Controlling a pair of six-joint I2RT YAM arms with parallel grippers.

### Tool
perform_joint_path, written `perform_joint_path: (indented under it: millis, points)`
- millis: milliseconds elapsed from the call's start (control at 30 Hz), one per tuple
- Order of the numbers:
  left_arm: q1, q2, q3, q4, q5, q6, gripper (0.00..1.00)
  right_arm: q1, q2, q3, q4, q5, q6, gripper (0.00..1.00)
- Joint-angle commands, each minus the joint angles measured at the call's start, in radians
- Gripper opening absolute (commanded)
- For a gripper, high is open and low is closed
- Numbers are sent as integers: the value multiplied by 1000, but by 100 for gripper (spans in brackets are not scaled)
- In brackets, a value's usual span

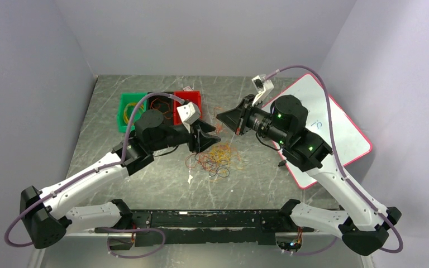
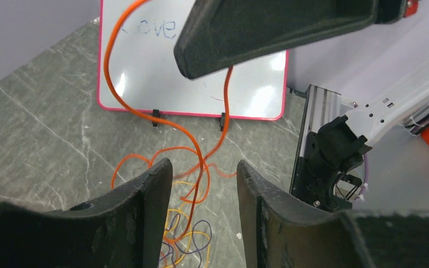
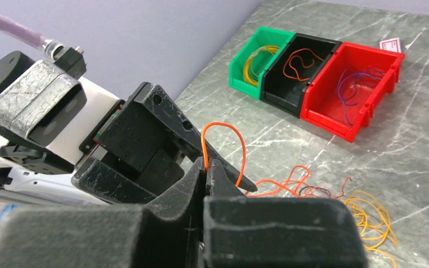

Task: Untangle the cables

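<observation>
A loose tangle of thin orange, yellow, red and dark cables lies on the grey table in front of both arms. My right gripper is shut on one orange cable, which loops up above the fingertips and trails down to the pile. In the top view the right gripper hangs above the pile's far edge. My left gripper is open, its jaws on either side of the hanging orange cable without touching it. It sits just below the right gripper.
Green, black and red bins stand at the back left, each holding a few cables. A pink-edged whiteboard lies at the right. The right arm's wrist is close to the left gripper's right side.
</observation>
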Motion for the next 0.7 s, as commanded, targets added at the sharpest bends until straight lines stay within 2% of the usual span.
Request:
perform_joint_path:
  millis: [0, 267, 667]
  points:
    - [-9, 10, 55, 41, 19, 26, 50, -3, 0, -13, 36, -45, 19, 0]
    - [-9, 10, 64, 38, -3, 30, 43, -2, 18, -17, 24, -57, 20, 0]
    - [-9, -5, 27, 26, -6, 16, 7, -3, -22, -32, 31, 19, 31, 0]
